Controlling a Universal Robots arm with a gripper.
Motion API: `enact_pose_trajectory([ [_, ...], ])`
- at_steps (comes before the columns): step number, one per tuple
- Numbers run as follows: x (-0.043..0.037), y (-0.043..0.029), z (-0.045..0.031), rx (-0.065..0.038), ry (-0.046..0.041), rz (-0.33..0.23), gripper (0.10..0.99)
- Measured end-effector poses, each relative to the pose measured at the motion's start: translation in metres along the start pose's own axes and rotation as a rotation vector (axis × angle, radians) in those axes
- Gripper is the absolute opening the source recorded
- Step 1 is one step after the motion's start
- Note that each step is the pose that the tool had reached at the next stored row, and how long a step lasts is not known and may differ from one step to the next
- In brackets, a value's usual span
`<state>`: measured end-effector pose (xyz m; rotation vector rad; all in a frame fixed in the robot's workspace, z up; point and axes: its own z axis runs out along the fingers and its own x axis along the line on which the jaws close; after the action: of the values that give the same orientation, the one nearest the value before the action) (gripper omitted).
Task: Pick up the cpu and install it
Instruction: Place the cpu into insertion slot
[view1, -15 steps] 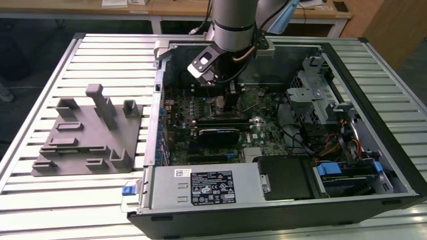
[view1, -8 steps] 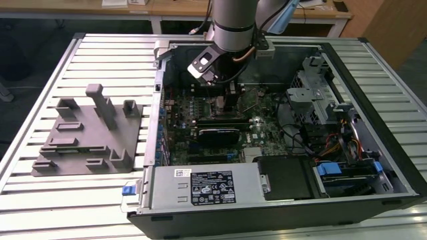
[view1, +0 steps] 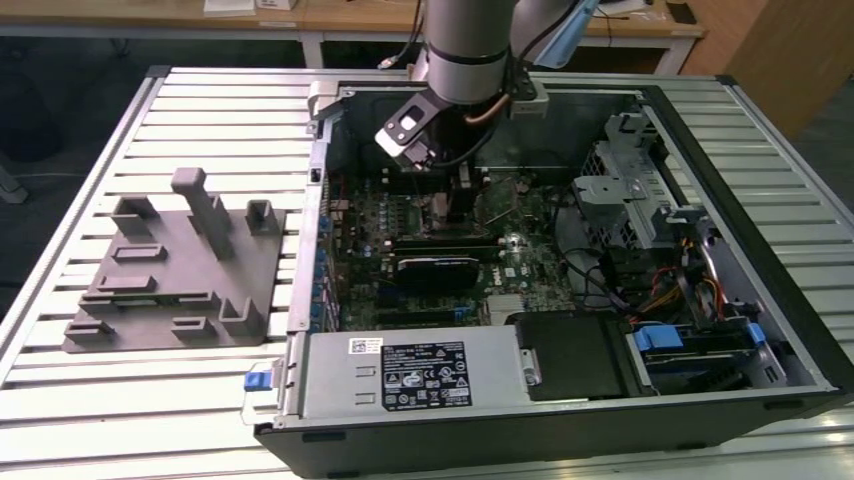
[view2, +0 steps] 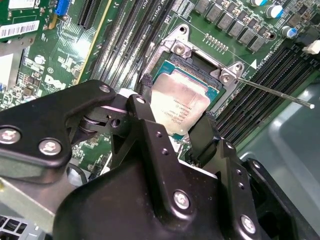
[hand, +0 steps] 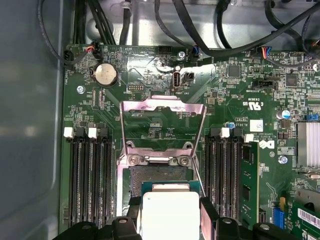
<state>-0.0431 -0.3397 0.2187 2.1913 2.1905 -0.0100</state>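
We see the pincer (view2: 176, 104) clamped on the cpu (view2: 184, 100) by two opposite edges. It lies flat, directly over the open socket (hand: 160, 175); seated or not, we cannot tell.

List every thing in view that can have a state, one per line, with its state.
gripper, shut on two opposite edges of the cpu
cpu, held at the socket, not clamped down
load plate, raised
lever, released, sticking out free
case, open on its upper side
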Motion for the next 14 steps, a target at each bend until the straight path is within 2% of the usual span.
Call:
enact_pose_trajectory([
  [9,0.0013,-0.0002,0.0038,0.0,-0.0012,0.001,0.541],
  [14,0.0034,0.0009,0.0073,0.0,-0.0048,0.001,0.541],
])
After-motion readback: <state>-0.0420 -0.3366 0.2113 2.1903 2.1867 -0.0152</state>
